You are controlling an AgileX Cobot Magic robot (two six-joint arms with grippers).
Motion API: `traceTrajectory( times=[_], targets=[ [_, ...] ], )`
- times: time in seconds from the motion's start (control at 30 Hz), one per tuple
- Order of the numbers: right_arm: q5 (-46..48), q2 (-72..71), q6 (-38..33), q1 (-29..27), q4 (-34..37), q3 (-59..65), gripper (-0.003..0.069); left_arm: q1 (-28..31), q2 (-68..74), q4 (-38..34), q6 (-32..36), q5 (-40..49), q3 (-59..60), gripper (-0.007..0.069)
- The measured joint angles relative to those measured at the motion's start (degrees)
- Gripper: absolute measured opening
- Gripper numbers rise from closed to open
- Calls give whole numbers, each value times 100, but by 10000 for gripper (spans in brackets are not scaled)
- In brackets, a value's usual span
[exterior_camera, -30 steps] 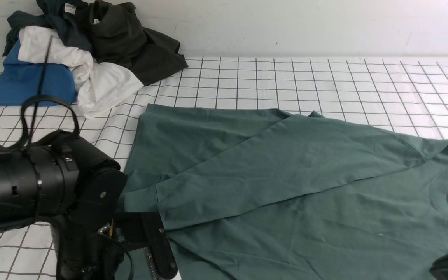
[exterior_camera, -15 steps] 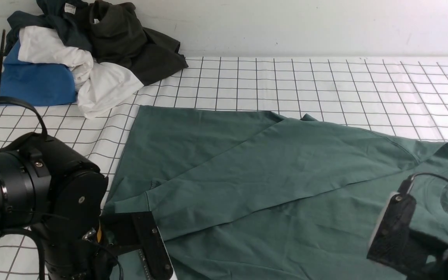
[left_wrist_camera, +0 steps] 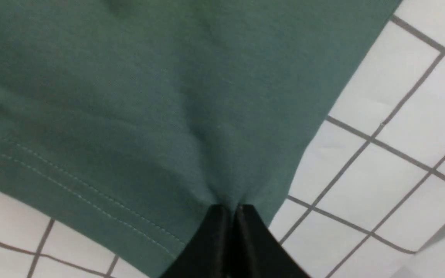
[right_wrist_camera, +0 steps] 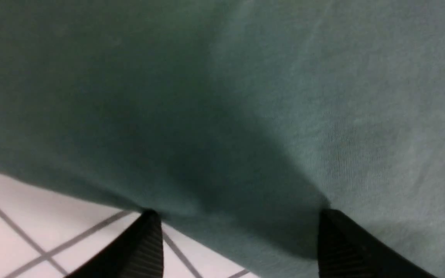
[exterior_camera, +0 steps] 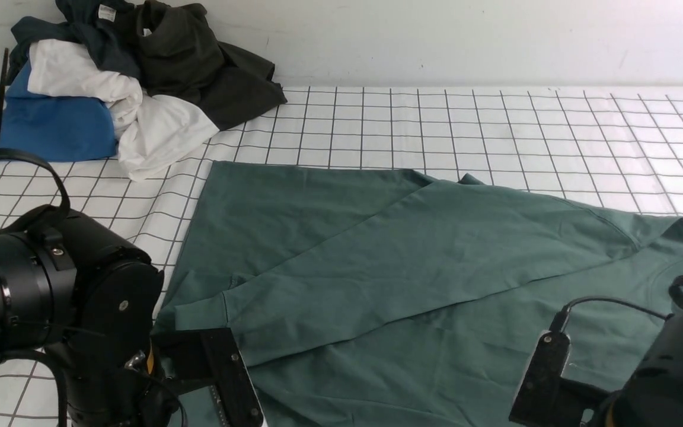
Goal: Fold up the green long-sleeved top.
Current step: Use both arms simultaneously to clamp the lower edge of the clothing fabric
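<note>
The green long-sleeved top [exterior_camera: 412,267] lies flat on the checked table [exterior_camera: 495,118]; the left gripper [left_wrist_camera: 233,211] has its fingers clamped on the near-left hem, while the right gripper [right_wrist_camera: 238,216] spreads its fingers wide at the near edge, holding nothing.

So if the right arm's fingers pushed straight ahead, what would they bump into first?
The green top. Its fabric lies just ahead of the open right fingers, probably almost touching, though depth is hard to judge here.
</note>
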Motion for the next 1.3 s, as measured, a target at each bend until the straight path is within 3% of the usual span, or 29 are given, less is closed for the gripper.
traceTrajectory(
  times=[0.27,0.43,0.53,0.6,0.63,0.7,0.83,0.93,1.1,1.27,1.3],
  targets=[
    [907,-577,20,0,593,-652,497,0,0,0,0,-403,449,-6],
    [1187,-845,35,0,987,-872,497,0,0,9,0,-536,560,50],
    [1227,-1014,38,0,1222,-904,497,0,0,97,0,-536,562,151],
    [1246,-1164,38,0,1342,-904,497,0,0,183,7,-543,562,273],
    [1246,-1175,38,0,1342,-904,497,0,0,191,13,-542,562,273],
    [1264,-1331,32,0,1371,-904,497,0,68,331,38,-542,562,407],
    [1268,-1485,16,0,1371,-904,497,0,345,440,38,-542,562,522],
    [1280,-1527,16,0,1371,-904,497,0,723,440,42,-620,562,554],
    [1285,-1527,16,0,1365,-904,497,0,1041,484,42,-662,513,519],
    [1354,-1527,16,0,1218,-904,497,0,1045,564,42,-713,424,305],
    [1393,-1527,16,0,1125,-904,497,0,1014,517,36,-718,389,209]
  ],
)
